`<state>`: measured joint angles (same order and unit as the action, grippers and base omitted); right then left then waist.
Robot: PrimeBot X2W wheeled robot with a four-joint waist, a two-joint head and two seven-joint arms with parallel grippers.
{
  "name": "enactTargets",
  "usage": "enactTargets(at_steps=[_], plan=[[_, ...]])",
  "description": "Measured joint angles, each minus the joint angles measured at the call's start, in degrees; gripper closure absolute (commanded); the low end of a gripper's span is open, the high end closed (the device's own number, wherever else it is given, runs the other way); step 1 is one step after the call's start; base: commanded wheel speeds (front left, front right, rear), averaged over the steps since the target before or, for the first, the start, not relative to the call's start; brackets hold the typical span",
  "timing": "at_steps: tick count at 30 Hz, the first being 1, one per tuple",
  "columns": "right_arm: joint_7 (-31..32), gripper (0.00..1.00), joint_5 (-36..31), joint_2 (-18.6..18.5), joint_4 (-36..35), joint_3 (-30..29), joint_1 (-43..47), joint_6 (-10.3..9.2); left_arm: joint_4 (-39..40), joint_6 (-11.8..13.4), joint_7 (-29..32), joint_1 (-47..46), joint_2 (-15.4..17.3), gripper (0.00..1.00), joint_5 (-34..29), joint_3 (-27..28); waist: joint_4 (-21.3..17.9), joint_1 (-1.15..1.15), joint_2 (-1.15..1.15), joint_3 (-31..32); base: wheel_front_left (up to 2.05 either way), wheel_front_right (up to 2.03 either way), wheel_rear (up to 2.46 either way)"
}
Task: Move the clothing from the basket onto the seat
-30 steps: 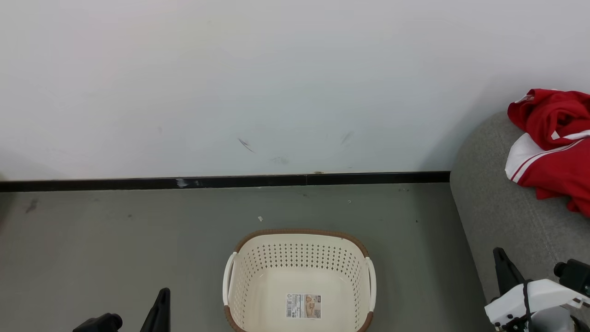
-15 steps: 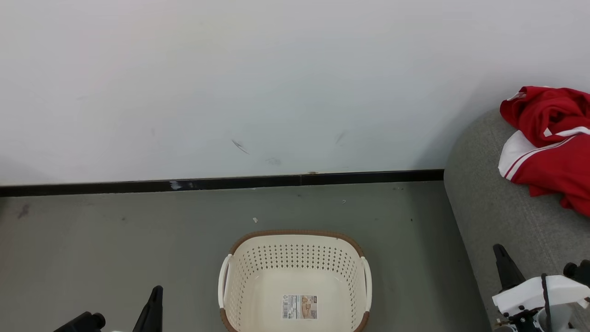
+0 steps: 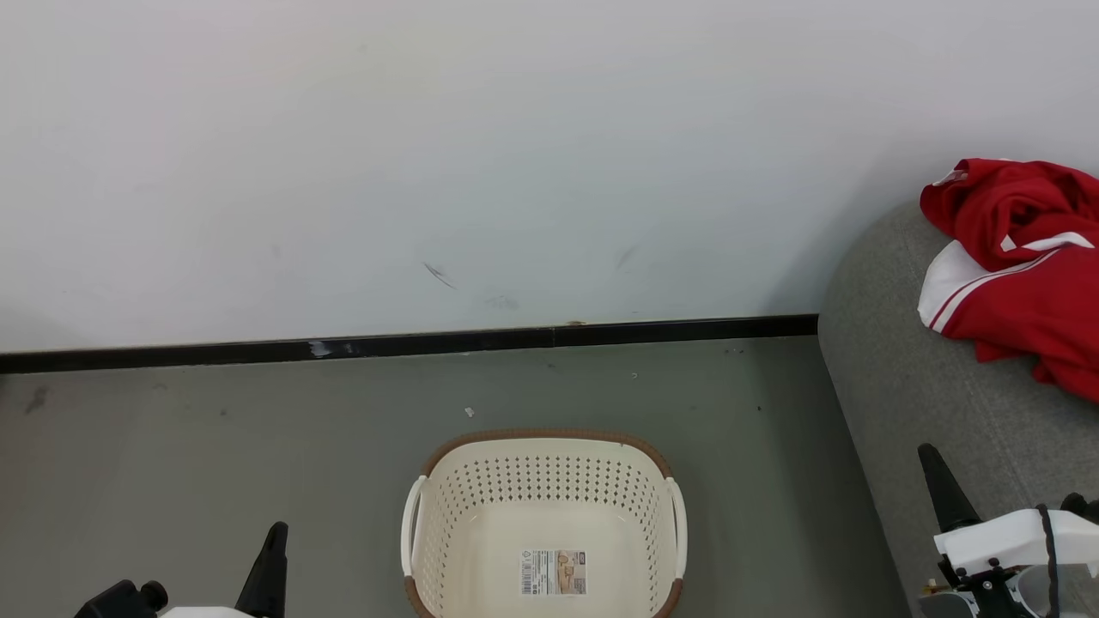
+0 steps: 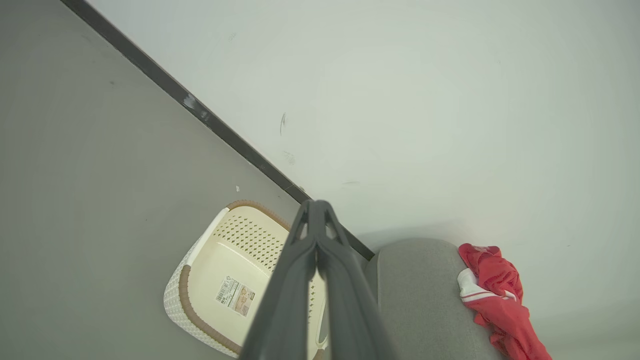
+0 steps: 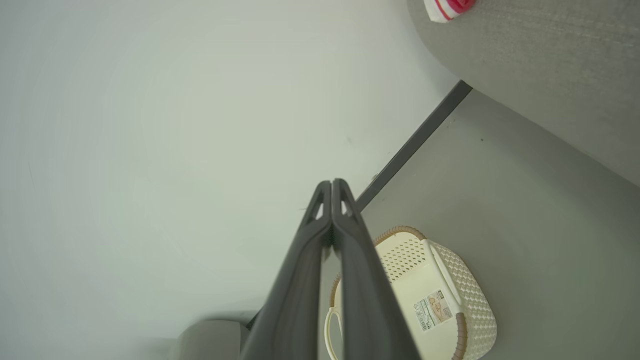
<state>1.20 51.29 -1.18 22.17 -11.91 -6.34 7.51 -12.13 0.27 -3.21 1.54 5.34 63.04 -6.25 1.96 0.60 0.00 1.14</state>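
The red clothing (image 3: 1022, 266) with white bands lies crumpled on the grey seat (image 3: 910, 378) at the right; the left wrist view shows the clothing (image 4: 495, 295) on the seat (image 4: 420, 295) too. On the floor stands the cream basket (image 3: 481, 549), holding just its label sticker (image 3: 553, 572). My left gripper (image 3: 276, 532) is at the lower left, shut and holding nothing, its fingers (image 4: 315, 240) pressed together. Over the seat's near edge my right gripper (image 3: 927, 455) is shut with nothing in it, fingers (image 5: 332, 210) closed tip to tip.
A white wall (image 3: 515, 154) with a black baseboard (image 3: 429, 343) runs behind the basket. Grey floor (image 3: 215, 446) stretches to the left of the basket and between the basket and the seat.
The whole head view has shifted a little, so the camera moved. Both grippers sit slightly higher in the picture than a second ago and stay shut.
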Motion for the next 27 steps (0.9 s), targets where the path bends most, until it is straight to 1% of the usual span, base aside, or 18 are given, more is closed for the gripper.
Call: enactTargets(at_steps=[7,12,18,27], plan=[[1.16,1.00,6.30,-0.18,-0.82,0.43,0.01,-0.01,-0.51,-1.02,1.22,-0.51,-0.24,1.00,4.86,1.24,-0.32,-0.34,0.00,-0.39,0.00,0.00,0.00],[1.83,1.00,10.95,-0.22,-1.36,0.82,0.02,-0.01,-0.89,-1.67,2.19,-1.22,-0.36,1.00,8.20,2.25,-0.55,-0.47,0.00,-0.66,0.00,0.00,0.00],[2.61,1.00,16.23,-0.33,-2.01,1.27,0.03,-0.01,-1.34,-2.76,3.16,-1.75,-0.68,1.00,12.50,3.42,-0.81,-0.53,0.00,-0.89,0.00,0.00,0.00],[3.92,1.00,24.27,-0.46,-3.20,1.68,0.11,-0.01,-1.92,-4.05,4.75,-2.43,-1.27,1.00,18.38,5.13,-1.23,-0.55,0.00,-1.07,0.00,0.00,0.00]])
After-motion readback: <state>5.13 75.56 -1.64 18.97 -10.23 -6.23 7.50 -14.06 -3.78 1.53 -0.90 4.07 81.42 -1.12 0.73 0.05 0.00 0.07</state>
